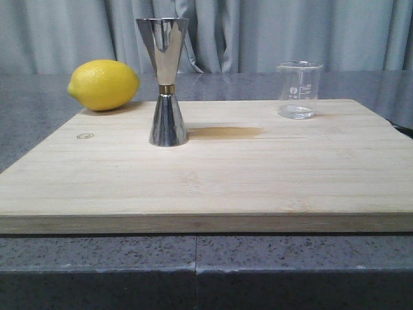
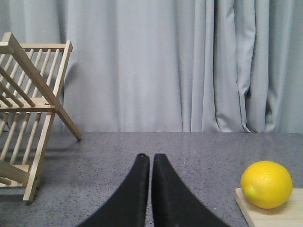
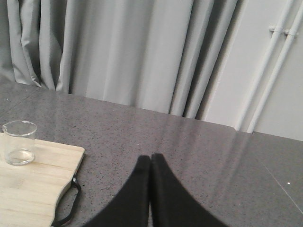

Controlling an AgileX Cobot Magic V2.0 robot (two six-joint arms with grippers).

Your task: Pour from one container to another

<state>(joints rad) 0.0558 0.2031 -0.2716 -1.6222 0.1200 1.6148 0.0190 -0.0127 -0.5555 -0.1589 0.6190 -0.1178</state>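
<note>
The small clear glass beaker (image 3: 19,142) stands upright on the pale wooden board (image 3: 33,189), well off to one side of the clenched right gripper (image 3: 151,158). Only the front view shows the tall steel hourglass jigger (image 1: 167,81); the left gripper (image 2: 151,158), also clenched, is near neither.

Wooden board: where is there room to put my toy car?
The whole near half of the wooden board is bare. So is the stretch between the steel jigger and the glass beaker. The far left corner is crowded by the lemon.

Lemon (image 1: 104,84) on wooden board (image 1: 213,174) corner, drying rack (image 2: 29,113), grey curtain (image 2: 180,61)
</note>
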